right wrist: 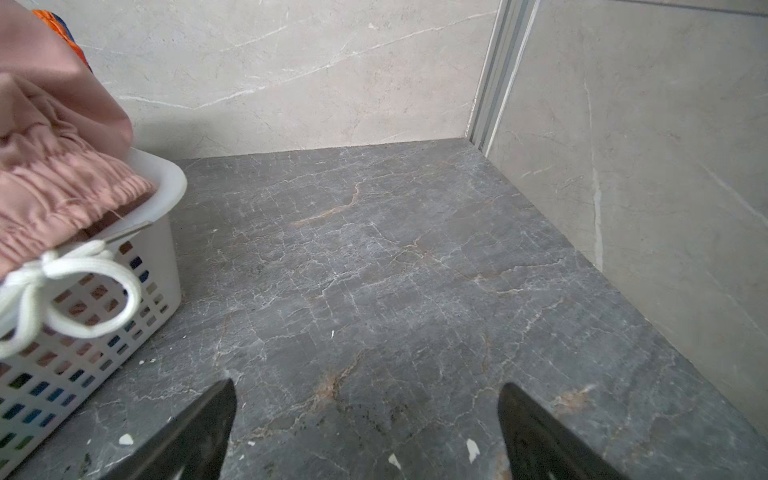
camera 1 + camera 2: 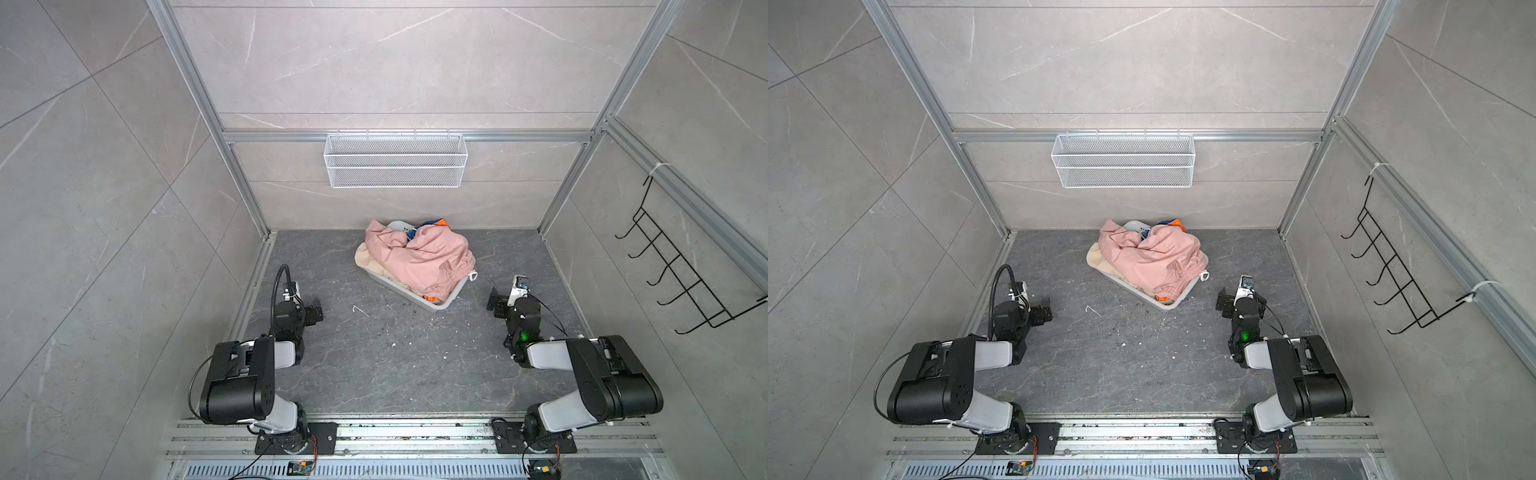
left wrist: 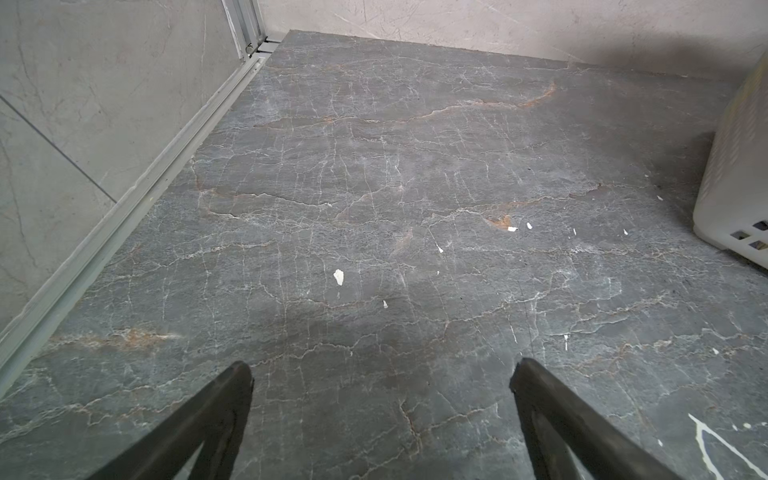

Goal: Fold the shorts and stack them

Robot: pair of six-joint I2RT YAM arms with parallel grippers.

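Open, empty: left end effector (image 3: 380,374), right end effector (image 1: 368,395). I should pinch pink shorts (image 2: 424,257) at waistband, 10 o'clock from right one, lift slowly.

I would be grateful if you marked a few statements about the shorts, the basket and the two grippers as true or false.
1. The pink shorts lie on top of the pile in the white basket. True.
2. The left gripper is shut on the beige shorts. False: the left gripper is open over bare table, and the beige shorts lie in the basket.
3. The right gripper is open with nothing between its jaws. True.
4. One pair of shorts lies folded on the table. False: all the shorts in view are crumpled in the basket.
5. The white drawstring hangs over the basket's rim. True.
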